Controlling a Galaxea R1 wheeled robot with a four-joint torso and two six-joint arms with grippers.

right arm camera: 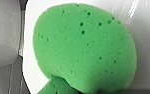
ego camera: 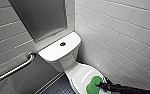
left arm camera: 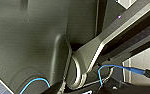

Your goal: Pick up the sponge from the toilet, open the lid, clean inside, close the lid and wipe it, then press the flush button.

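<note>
The white toilet (ego camera: 56, 51) stands in the corner, with the dark round flush button (ego camera: 62, 44) in the middle of its tank top. The oval lid (ego camera: 79, 75) is down over the bowl. The bright green sponge (ego camera: 93, 85) rests against the lid's near right part. My right gripper (ego camera: 100, 86) reaches in from the right and is shut on the sponge's near end. Seen from the right wrist, the sponge (right arm camera: 83, 50) is large and pinched at its near end, with the white lid (right arm camera: 141, 30) behind it. My left gripper is open.
A tiled wall (ego camera: 121, 37) stands close on the toilet's right. A metal grab bar (ego camera: 16, 68) runs along the left wall below a grey panel (ego camera: 41, 17). Dark floor tiles (ego camera: 57, 87) lie left of the bowl.
</note>
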